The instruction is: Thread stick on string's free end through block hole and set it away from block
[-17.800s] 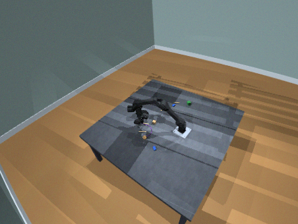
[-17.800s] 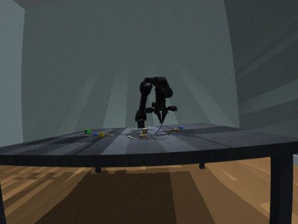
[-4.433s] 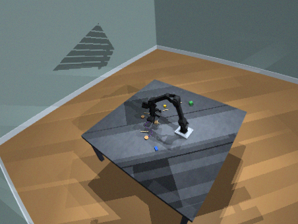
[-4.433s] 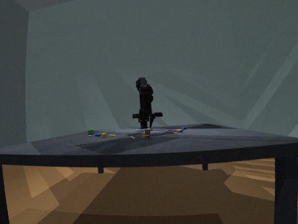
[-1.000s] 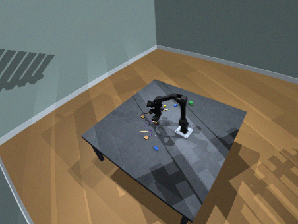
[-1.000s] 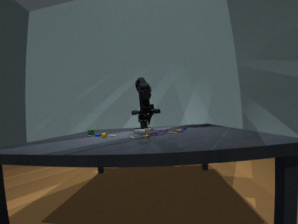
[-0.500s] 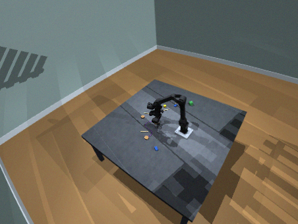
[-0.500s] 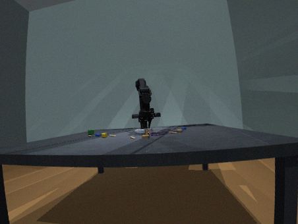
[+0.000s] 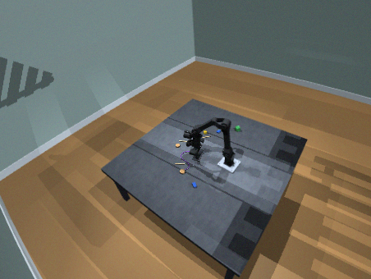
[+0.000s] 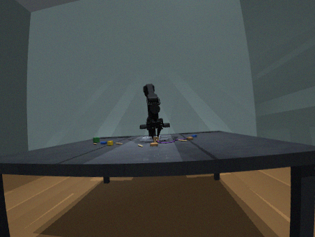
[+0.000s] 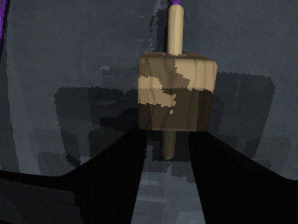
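The wooden block (image 11: 177, 107) (image 10: 156, 139) rests on the table. The stick (image 11: 175, 30) runs through its hole: a longer part shows on the far side, and a short end sticks out on the near side, towards my gripper. The purple string (image 11: 176, 2) (image 10: 166, 142) is on the stick's far end and curves over the table to a round wooden button (image 9: 182, 171) (image 10: 189, 138). My gripper (image 11: 167, 132) (image 10: 155, 136) is partly open, its fingers either side of the near stick end, holding nothing. Whether a finger touches the block is unclear.
A second button (image 9: 177, 145) (image 10: 153, 144) and a loose stick (image 10: 140, 146) lie beyond the block. Another loose stick (image 9: 180, 164) lies near the string. A yellow cube (image 9: 205, 132), blue pieces (image 9: 218, 131) (image 9: 194, 185) and a green piece (image 9: 237, 128) lie farther off.
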You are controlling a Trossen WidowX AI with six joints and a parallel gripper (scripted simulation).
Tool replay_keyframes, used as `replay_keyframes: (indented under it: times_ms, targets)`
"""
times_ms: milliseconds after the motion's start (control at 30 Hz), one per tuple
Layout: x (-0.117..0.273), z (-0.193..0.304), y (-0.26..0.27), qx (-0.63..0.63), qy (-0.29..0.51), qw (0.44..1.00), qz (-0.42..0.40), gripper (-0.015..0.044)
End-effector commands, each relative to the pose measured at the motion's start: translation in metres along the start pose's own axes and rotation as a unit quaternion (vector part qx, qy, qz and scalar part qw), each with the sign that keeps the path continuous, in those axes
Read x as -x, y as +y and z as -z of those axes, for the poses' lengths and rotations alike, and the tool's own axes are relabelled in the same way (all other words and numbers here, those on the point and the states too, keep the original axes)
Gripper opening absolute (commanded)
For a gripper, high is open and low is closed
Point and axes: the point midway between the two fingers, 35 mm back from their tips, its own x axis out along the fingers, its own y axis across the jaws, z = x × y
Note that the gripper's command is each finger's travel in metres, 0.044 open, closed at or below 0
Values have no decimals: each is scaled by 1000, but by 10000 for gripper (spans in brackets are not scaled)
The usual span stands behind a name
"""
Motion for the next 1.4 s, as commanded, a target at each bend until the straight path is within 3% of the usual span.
replay_keyframes:
  times_ms: [0, 200, 367, 1367]
  targets:
    - [-5, 2, 0, 4, 4, 1000, 2, 120]
    - [-5, 2, 0, 4, 4, 1000, 2, 120]
    - [-4, 1, 0, 0, 3, 1000, 0, 0]
    - [-5, 13, 0, 4, -27, 1000, 1, 0]
